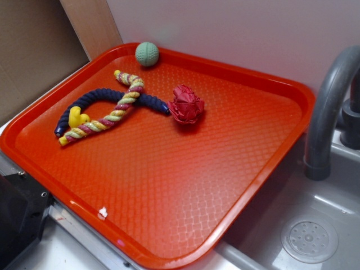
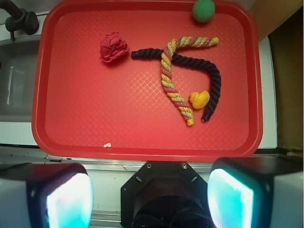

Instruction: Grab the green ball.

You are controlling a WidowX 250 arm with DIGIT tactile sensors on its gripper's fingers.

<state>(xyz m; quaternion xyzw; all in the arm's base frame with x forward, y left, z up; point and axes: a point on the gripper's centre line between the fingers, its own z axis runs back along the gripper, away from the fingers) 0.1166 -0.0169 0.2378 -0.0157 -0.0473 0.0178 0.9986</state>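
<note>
The green ball (image 1: 147, 54) (image 2: 203, 10) is small, pale mint and dimpled. It rests in the far corner of the red tray (image 1: 169, 197) (image 2: 142, 137), against the rim. My gripper (image 2: 150, 197) is open high above the tray's near edge, far from the ball, with nothing between its glowing pads (image 2: 69, 202). The exterior view does not show the gripper.
On the tray lie a red ruffled ball (image 1: 185, 104) (image 2: 113, 47), a dark blue rope (image 1: 95, 98) (image 2: 209, 76) crossed by a multicoloured rope (image 1: 112, 115) (image 2: 173, 85), and a small yellow duck (image 1: 77, 117) (image 2: 199, 99). A grey faucet (image 1: 329, 101) and sink drain (image 1: 309, 240) stand beside it.
</note>
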